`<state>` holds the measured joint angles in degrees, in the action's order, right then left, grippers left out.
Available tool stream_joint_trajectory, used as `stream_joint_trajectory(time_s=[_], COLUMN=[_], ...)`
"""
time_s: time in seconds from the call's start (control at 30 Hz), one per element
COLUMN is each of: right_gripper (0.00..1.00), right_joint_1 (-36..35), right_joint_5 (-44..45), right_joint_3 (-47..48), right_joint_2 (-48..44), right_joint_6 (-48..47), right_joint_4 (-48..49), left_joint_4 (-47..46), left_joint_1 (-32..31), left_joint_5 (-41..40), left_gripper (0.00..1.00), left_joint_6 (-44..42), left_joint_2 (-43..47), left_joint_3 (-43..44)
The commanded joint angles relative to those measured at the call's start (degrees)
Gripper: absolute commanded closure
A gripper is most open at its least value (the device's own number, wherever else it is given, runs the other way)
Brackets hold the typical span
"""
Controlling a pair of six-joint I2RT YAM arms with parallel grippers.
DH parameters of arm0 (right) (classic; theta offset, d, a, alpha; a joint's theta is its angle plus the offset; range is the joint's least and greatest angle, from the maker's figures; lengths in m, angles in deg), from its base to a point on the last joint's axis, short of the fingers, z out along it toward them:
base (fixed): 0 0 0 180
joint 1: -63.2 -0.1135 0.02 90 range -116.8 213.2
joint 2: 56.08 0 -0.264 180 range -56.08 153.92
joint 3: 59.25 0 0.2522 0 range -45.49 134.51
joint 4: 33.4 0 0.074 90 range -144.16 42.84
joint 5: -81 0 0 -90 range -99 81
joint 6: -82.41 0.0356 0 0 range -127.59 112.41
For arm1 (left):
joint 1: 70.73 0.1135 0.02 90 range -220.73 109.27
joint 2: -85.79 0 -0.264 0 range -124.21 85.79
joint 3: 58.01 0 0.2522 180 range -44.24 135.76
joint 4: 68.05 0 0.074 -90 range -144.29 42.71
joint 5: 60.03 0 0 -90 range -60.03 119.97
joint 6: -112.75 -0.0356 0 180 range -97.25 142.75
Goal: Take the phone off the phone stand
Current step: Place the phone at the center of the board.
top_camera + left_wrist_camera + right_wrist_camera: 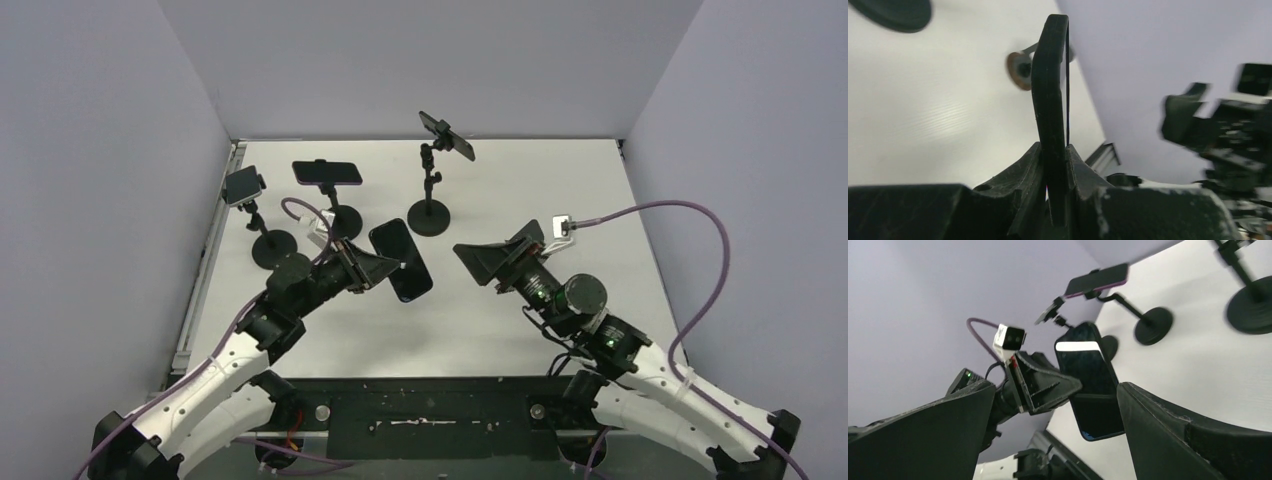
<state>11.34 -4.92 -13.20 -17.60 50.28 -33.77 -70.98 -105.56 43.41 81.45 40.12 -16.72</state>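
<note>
Phone is pinched along one long edge by the left hand, whose fingers are pressed against its two faces. In the left wrist view it shows edge-on. From above, its long axis runs from far-left to near-right, slanted across the table, with the dark screen turned up and towards the right arm; a bright glare band crosses the screen in the right wrist view. The right hand is spread wide, just beside the phone and apart from it. Behind, three stands carry other phones. The held phone is clear of the table.
</note>
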Motion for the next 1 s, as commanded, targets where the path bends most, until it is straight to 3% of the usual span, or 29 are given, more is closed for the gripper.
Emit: stream_joint_trajectory(time_s=[0.0,0.17,0.3,0.37,0.5,0.8,0.97], right_gripper=[0.0,0.0,0.0,0.0,0.0,0.0,0.0], right_joint_1=[-0.04,-0.03,-0.01,0.0,-0.01,-0.04,0.0], right_joint_5=[18.46,30.49,34.28,33.46,25.44,20.53,19.82], right_joint_3=[11.83,14.52,11.97,9.58,6.29,7.34,7.08], right_joint_2=[-0.8,2.19,1.46,-0.47,-3.64,-0.54,-0.19], right_joint_6=[-10.13,-8.12,-4.84,-5.25,-15.08,-17.4,-17.58], right_joint_4=[-37.04,-49.89,-48.53,-43.77,-35.22,-37.41,-36.09], left_joint_4=[23.81,35.83,36.77,36.83,38.49,40.53,41.36], left_joint_1=[0.31,0.53,0.96,1.23,2.59,9.82,10.75], left_joint_5=[-4.07,-3.78,-0.11,1.68,7.26,14.81,16.57], left_gripper=[1.0,1.0,1.0,1.0,1.0,1.0,1.0], left_joint_6=[-15.46,-23.22,-26.43,-27.15,-28.9,-31.39,-33.23], left_joint_2=[-2.48,-11.36,-19.24,-23.28,-32.3,-40.0,-42.53], left_joint_3=[9.48,16.3,19.69,21.53,25.36,24.38,24.93])
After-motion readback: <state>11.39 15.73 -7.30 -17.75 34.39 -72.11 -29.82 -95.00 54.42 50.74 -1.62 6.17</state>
